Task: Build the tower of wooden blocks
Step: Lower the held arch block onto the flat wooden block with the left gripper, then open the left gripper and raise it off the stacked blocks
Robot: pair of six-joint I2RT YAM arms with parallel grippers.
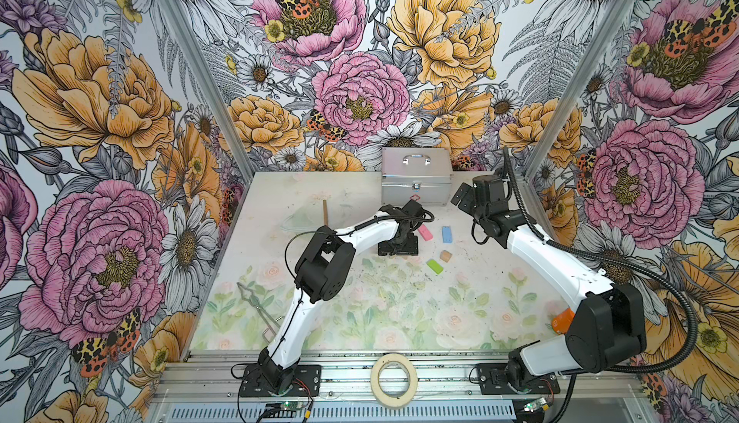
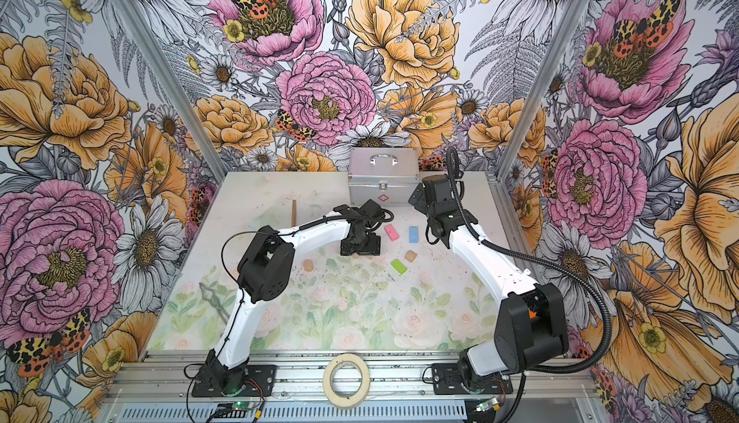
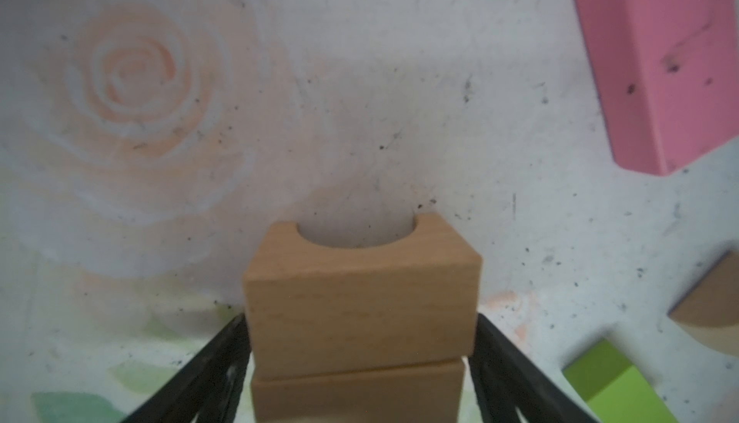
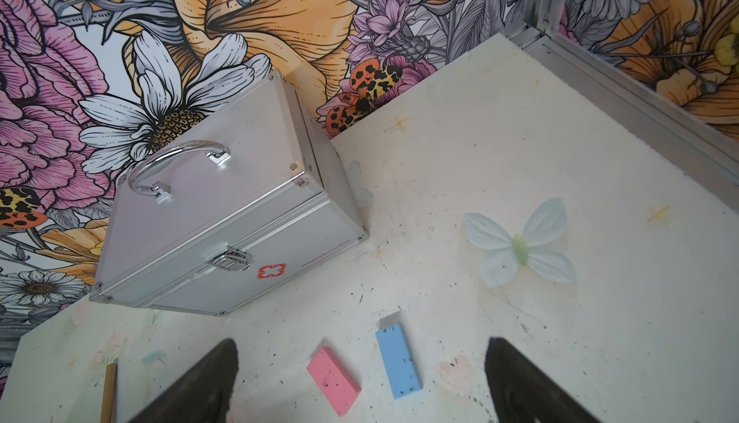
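Left wrist view: left gripper [image 3: 360,317] straddles the tower [image 3: 352,337], a notched tan block [image 3: 360,281] seated on a second tan block [image 3: 356,393].
Fingers [image 3: 208,369] flank the top block's sides; clamped or just clear, cannot tell. Tower stands mid-table [image 1: 352,201], hidden under that gripper in both top views. Pink block [image 1: 425,232], blue block [image 1: 447,235], green block [image 1: 434,266] and a loose tan piece [image 1: 446,256] lie just right of it. Right gripper [image 4: 362,341] hangs spread wide, holding nothing, near the silver case [image 4: 224,209].

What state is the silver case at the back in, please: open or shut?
Shut: the silver case has its lid flush on the body, and its front latch lies across the seam.
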